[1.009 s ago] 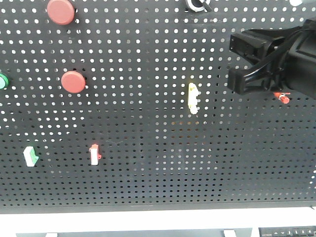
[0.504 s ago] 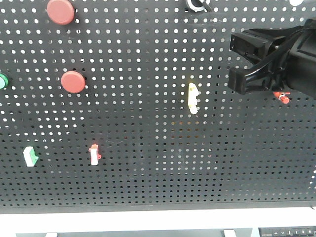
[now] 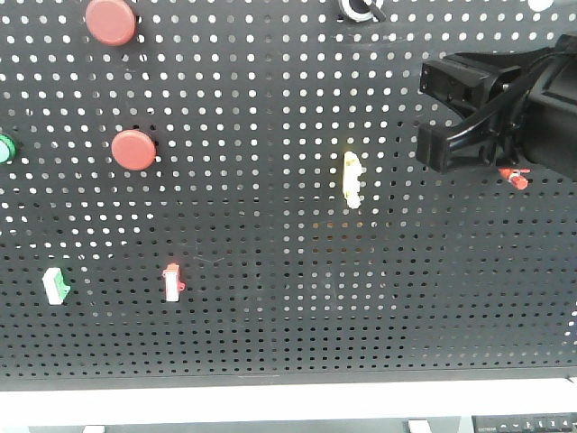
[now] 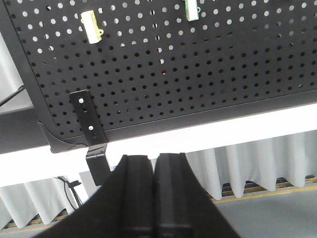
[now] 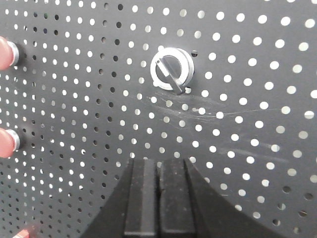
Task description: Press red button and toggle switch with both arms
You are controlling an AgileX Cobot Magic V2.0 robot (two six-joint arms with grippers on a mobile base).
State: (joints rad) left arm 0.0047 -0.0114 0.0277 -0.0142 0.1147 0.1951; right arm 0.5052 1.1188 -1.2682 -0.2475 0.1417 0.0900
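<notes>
The red button (image 3: pixel 110 20) is the larger red disc at the top left of the black pegboard (image 3: pixel 270 325). It also shows at the left edge of the right wrist view (image 5: pixel 5 52). The toggle switch (image 3: pixel 359 7) sits at the front view's top edge; the right wrist view shows its silver ring and black lever (image 5: pixel 172 72). My right gripper (image 5: pixel 158 161) is shut and empty, just below the toggle switch and apart from it. Its black body (image 3: pixel 469 113) is at the right of the front view. My left gripper (image 4: pixel 154 157) is shut and empty, below the board's bottom edge.
A smaller red disc (image 3: pixel 133 150), a green button (image 3: pixel 4 147), a yellow rocker (image 3: pixel 352 179), a green-and-white switch (image 3: pixel 56 285), a red-and-white switch (image 3: pixel 172 282) and a small red switch (image 3: pixel 516 176) are on the board. A black bracket (image 4: pixel 91 129) hangs at its lower corner.
</notes>
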